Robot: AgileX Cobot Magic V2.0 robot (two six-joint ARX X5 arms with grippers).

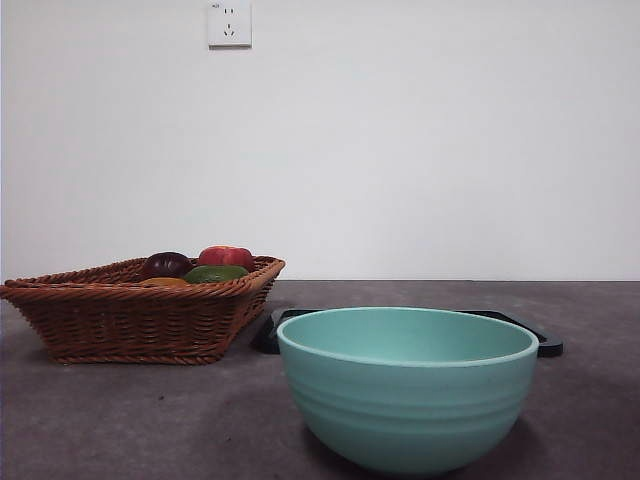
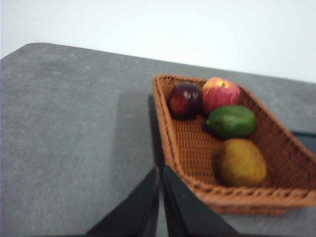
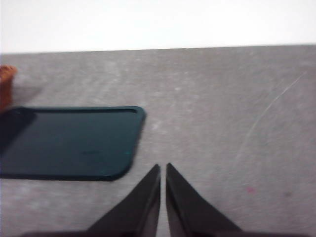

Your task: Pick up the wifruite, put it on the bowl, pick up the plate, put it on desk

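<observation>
— Looking at the arms first: where do they hang?

— Both wait above the desk (image 1: 120,420), out of the front view. The left gripper (image 2: 161,173) hovers over bare desk just beside the near rim of the wicker basket (image 2: 170,143), its two black jaws pressed together with only a thin slit between them, holding nothing. The right gripper (image 3: 163,170) hangs over bare desk near a corner of the dark plate (image 3: 69,143), its jaws likewise drawn together and holding nothing.

— And the wifruite?

— The wifruite (image 2: 241,162) lies in the basket, at the end nearest the left gripper. Beyond it sits a green fruit (image 2: 231,121), then a dark purple fruit (image 2: 185,100) and a red apple (image 2: 220,94) side by side at the far end. From the front, the wifruite shows only as a sliver above the basket's rim.

— The bowl?

— The mint-green bowl (image 1: 408,390) stands upright on the desk, nearest the front camera, apart from the basket. I see nothing inside it, though its bottom is hidden. The plate lies flat on the desk behind it, a flat dark slab with rounded corners, close beside the basket.

— The surface and the room?

— The desk is matte grey-brown and faintly mottled, with a pale scratch in the right wrist view. Behind it rises a plain white wall (image 1: 450,140) with a white power socket (image 1: 229,23) high above the basket.
</observation>
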